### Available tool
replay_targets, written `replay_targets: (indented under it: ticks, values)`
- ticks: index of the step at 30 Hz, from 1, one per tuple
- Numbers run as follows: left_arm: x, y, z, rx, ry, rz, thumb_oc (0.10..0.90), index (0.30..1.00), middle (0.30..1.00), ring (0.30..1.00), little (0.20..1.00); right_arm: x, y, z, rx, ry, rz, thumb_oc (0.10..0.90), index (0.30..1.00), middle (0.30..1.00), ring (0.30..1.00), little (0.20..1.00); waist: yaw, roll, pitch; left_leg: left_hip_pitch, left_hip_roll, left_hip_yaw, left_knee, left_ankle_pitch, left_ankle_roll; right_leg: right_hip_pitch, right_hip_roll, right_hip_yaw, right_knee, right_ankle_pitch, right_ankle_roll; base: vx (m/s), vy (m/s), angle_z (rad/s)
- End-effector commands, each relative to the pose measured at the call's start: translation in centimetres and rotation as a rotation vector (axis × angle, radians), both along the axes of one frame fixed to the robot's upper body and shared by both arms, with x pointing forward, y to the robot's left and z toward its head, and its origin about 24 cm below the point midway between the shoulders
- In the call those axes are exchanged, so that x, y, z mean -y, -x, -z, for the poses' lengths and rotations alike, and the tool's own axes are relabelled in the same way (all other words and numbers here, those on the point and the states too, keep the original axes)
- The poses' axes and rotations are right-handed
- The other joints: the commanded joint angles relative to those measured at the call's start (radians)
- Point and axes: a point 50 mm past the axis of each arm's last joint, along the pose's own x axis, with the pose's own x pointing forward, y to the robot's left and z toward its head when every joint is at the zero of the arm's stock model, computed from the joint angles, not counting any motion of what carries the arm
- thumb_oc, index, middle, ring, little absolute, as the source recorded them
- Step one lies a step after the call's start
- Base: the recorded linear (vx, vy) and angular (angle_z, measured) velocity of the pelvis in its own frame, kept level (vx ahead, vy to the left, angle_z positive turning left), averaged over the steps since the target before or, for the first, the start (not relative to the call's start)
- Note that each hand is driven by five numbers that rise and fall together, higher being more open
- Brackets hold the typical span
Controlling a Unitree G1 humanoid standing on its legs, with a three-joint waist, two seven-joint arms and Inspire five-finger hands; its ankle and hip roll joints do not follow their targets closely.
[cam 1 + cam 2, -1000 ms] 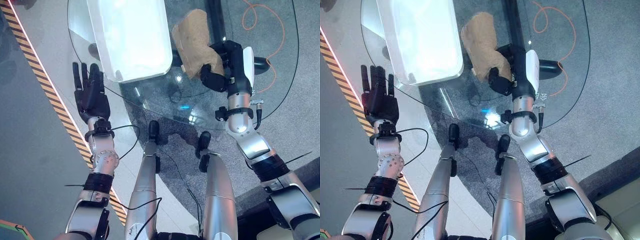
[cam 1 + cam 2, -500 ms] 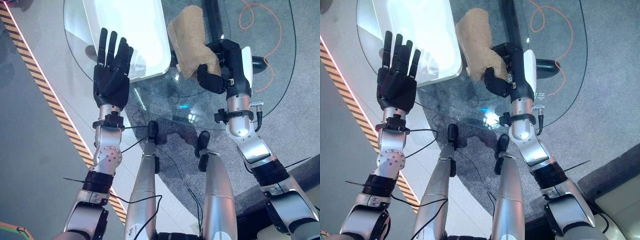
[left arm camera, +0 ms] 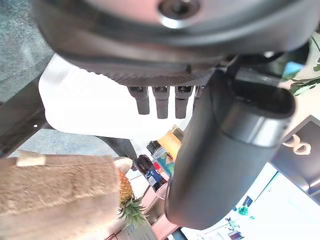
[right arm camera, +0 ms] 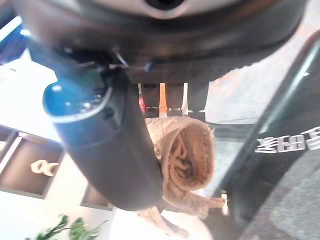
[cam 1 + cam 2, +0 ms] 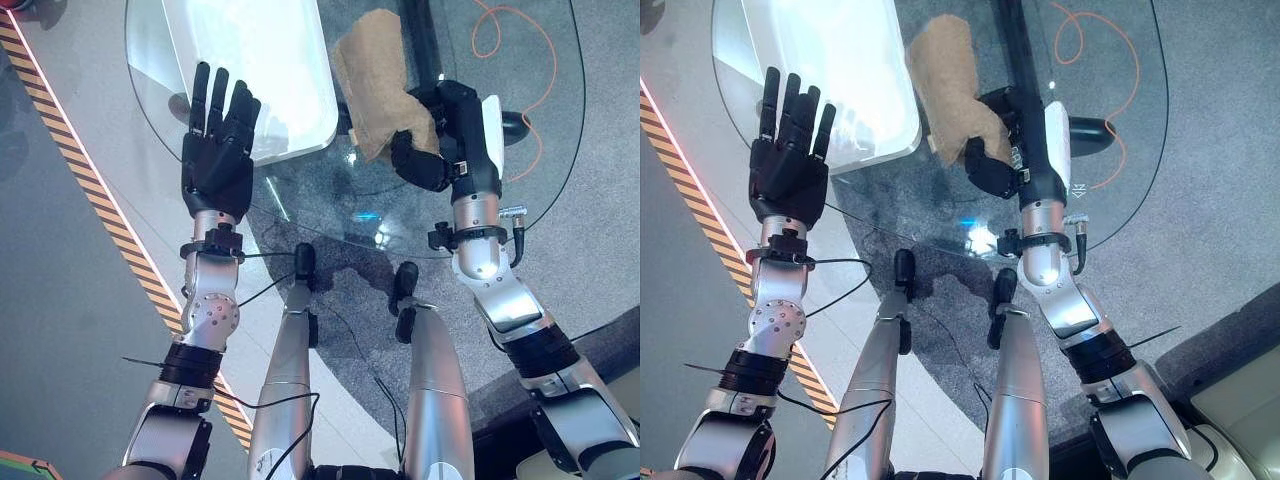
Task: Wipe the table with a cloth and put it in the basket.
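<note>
The right hand (image 5: 440, 135) has its fingers and thumb curled tight round the near end of the tan cloth (image 5: 375, 80). From that grip the cloth runs straight away from the fingers, its long side pointing across the glass table (image 5: 400, 215). The white basket (image 5: 260, 70) sits just beside the cloth, towards the left hand (image 5: 215, 150), which hangs with fingers straight and spread, holding nothing, at the basket's near edge. I'd say the right hand must carry the cloth sideways.
</note>
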Motion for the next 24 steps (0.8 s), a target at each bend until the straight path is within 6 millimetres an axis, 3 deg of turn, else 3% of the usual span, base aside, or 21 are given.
replay_targets:
  ticks: [1, 24]
  values:
    - [-0.1, 1.6, -5.2, 0.235, -0.071, -0.02, 0.8, 0.9, 0.9, 0.9, 0.9, -2.0, 5.5, -8.1, 0.486, -0.06, -0.223, 0.1, 0.3, 0.3, 0.3, 0.2, -0.001, -0.017, -0.029, 0.021, -0.025, 0.078, 0.113, -0.121, 0.075, 0.052, 0.024, -0.011, -0.116, 0.097, 0.036, 0.0, 0.0, 0.0]
    - [1.6, 0.5, -6.6, 0.207, -0.13, -0.007, 0.8, 0.9, 0.9, 0.9, 0.9, -3.7, 6.4, -9.6, 0.517, -0.048, -0.357, 0.1, 0.3, 0.3, 0.3, 0.2, -0.011, -0.026, -0.029, 0.035, -0.02, 0.088, 0.087, -0.106, 0.062, 0.072, 0.025, -0.01, -0.154, 0.108, 0.043, 0.0, 0.0, 0.0]
